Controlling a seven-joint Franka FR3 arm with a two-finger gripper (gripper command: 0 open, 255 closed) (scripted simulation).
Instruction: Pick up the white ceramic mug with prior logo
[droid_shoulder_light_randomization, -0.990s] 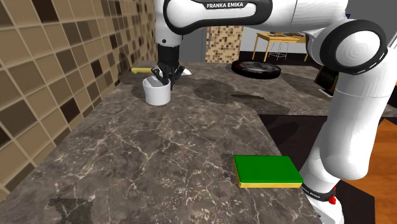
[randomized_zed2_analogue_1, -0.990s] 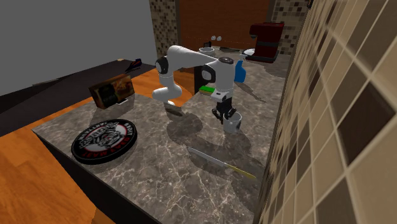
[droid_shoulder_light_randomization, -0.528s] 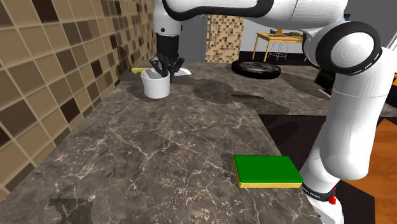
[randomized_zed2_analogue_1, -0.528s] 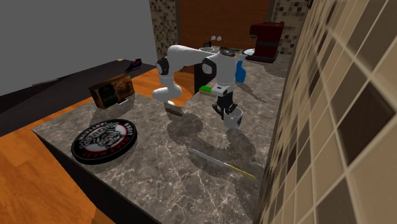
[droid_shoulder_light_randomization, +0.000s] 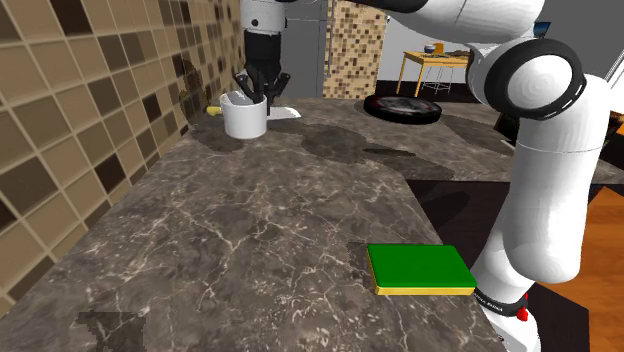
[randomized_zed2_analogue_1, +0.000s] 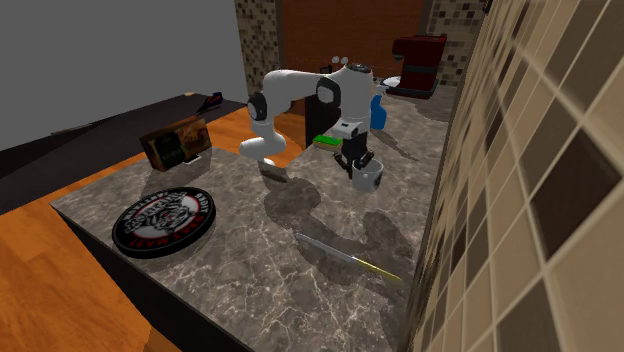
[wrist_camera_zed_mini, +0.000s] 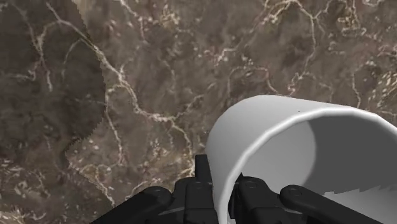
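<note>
White mug (droid_shoulder_light_randomization: 244, 120) with a logo, upright, open-topped — rim wall clasped by the claw (droid_shoulder_light_randomization: 257, 90)

Shoulder cam: beside the arm (droid_shoulder_light_randomization: 545, 200), low, looks along the marble counter (droid_shoulder_light_randomization: 260, 230); tiled wall (droid_shoulder_light_randomization: 70, 120) on its left. Second exterior: high, farther off, at the counter's opposite end, facing back; wall on its right. Wrist cam: close, looking down. All share the white mug (droid_shoulder_light_randomization: 244, 120) and counter.

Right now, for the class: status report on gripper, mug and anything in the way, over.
Gripper shut on white mug, clamping its wall. Mug upright over the dark counter. Knife and green sponge lie well apart, nothing blocking.
</note>
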